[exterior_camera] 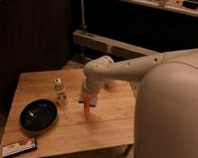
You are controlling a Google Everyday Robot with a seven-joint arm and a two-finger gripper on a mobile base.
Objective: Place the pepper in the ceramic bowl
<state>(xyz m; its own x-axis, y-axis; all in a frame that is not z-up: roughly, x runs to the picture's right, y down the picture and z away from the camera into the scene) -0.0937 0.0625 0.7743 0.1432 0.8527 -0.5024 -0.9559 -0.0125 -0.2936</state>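
Setting: dim room, dark cabinet wall at left, long shelf rail (109, 44) behind, low wooden table (107, 129) on the floor.
Arm: white, reaching in from the bulky white robot body (173, 112) at right, elbow bent over mid-table.
Gripper (87, 99): pointing down over table centre, closed on the top end of the pepper, fingers themselves hard to make out.
Pepper (87, 109): orange-red, hanging point-down from the gripper, lifted clear of the wood, tip above the table middle.
Ceramic bowl (38, 115): black, glossy, shallow, on the table's left part, left of and a little below the pepper, apart from it, nothing visible inside.
Sponge (92, 101): blue, flat, mostly hidden behind gripper and pepper, only an edge showing.
Small bottle (59, 90): clear, pale cap, upright, between bowl and gripper, just past the bowl's far rim.
Cup (110, 85): pale, largely covered by the arm, far side of table.
Flat packet (20, 147): dark with white and red print, lying at the table's front-left corner, near the bowl.
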